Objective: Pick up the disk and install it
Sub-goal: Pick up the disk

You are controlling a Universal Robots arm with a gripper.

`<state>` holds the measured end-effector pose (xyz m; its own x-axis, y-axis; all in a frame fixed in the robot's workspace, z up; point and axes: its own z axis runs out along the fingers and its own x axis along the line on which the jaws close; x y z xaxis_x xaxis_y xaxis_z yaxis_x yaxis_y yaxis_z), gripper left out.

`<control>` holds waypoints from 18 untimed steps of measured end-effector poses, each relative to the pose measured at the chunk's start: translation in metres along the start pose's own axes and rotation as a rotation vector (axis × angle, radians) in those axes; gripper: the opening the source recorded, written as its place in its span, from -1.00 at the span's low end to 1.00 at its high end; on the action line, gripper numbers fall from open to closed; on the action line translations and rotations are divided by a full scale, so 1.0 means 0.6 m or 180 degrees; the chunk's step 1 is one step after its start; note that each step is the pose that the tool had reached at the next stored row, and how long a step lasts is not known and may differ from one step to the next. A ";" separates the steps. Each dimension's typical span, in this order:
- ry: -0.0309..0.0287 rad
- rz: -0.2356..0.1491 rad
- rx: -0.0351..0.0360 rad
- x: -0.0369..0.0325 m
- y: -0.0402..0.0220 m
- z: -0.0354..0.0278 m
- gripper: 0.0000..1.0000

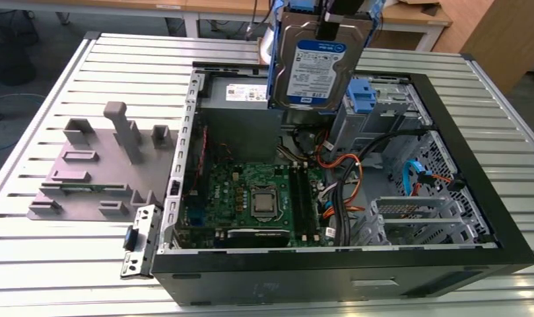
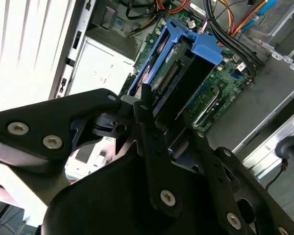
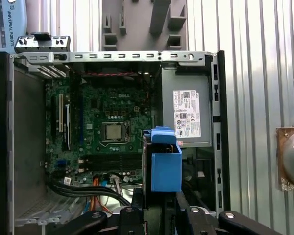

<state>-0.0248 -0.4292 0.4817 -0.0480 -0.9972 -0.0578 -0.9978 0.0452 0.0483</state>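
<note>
Ribbed aluminium table (image 1: 47, 277) carries the black open-sided computer case (image 1: 337, 281), with a grey moulded fixture plate (image 1: 82, 191) just beside it on the exterior view's left. I see the grey metal power-supply box (image 1: 235, 99) at the case's far end. The silver-grey disk with blue rails (image 1: 315, 69) hangs upright above that far end, label towards the camera. My black gripper (image 1: 335, 30) is clamped tight on its upper edge
</note>
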 end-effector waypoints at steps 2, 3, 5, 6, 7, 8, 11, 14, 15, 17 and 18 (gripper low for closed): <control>0.0003 0.0000 0.0000 0.005 -0.001 0.000 -0.30; 0.0004 0.0000 0.0000 0.008 -0.001 0.000 -0.30; 0.0007 0.0000 0.0000 0.013 -0.002 -0.001 -0.30; 0.0009 0.0000 0.0000 0.016 -0.003 -0.001 -0.30; 0.0011 0.0001 0.0001 0.018 -0.003 -0.001 -0.30; 0.0013 0.0001 0.0000 0.020 -0.003 -0.001 -0.30; 0.0021 0.0001 0.0001 0.026 -0.004 -0.001 -0.30; 0.0027 0.0001 0.0001 0.034 -0.006 -0.001 -0.30; 0.0028 0.0001 0.0001 0.036 -0.006 -0.001 -0.30; 0.0031 0.0001 0.0002 0.042 -0.007 -0.002 -0.30; 0.0033 0.0001 0.0001 0.044 -0.008 -0.002 -0.30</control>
<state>-0.0214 -0.4560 0.4810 -0.0479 -0.9977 -0.0476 -0.9978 0.0457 0.0478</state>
